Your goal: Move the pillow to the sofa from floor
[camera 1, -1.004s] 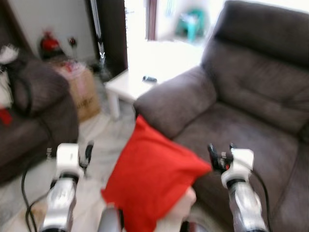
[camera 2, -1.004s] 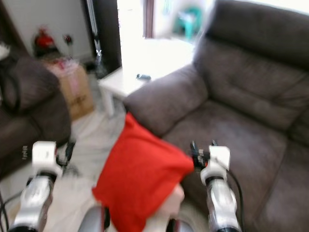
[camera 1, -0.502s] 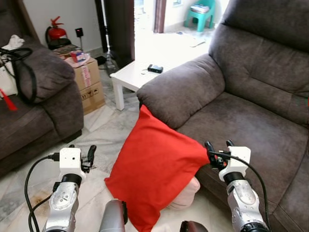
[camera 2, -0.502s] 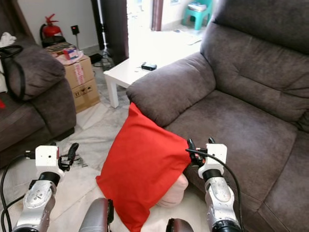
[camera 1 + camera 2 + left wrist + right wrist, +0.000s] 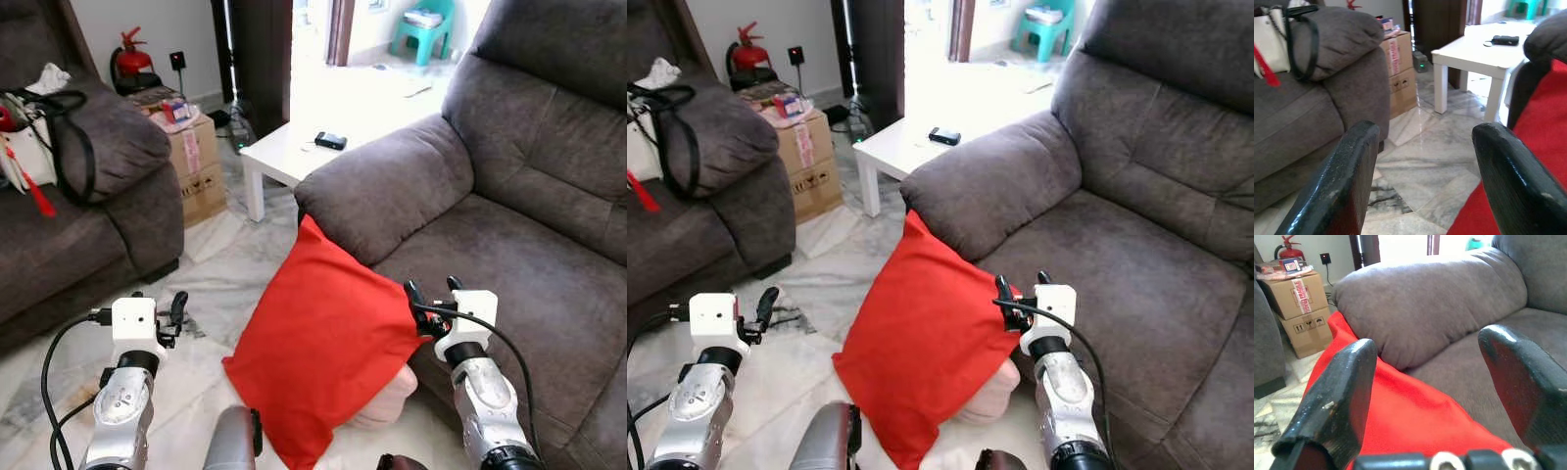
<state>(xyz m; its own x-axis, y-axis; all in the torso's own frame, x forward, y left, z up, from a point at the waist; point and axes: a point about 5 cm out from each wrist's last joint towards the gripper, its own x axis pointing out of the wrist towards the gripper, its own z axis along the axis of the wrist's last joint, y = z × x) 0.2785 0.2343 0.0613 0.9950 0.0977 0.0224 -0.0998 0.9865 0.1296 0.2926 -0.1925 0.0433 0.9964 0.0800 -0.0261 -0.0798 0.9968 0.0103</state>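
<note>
The red pillow (image 5: 328,367) is being seen standing on one corner on the marble floor (image 5: 220,269), leaning against the front of the grey sofa (image 5: 529,245) just below its padded armrest (image 5: 382,191), with a pale cushion (image 5: 387,401) tucked under its lower edge. The right hand (image 5: 429,294) is being held just beside the pillow's right corner, its two black fingers (image 5: 1332,396) spread wide and nothing gripped between them. The left hand (image 5: 174,311) is being held apart from the pillow over the floor, its fingers (image 5: 1342,181) likewise spread wide and empty, with the low white table (image 5: 294,157) and a cardboard box (image 5: 191,157) beyond it. The pillow is being judged light, soft and easily squashed, its cloth cover likely to bunch and slide under thin fingers. A pinch at a single corner would probably leave it drooping, so it is being judged best pressed between both hands at its opposite side edges, near the middle, before being lifted onto the seat
</note>
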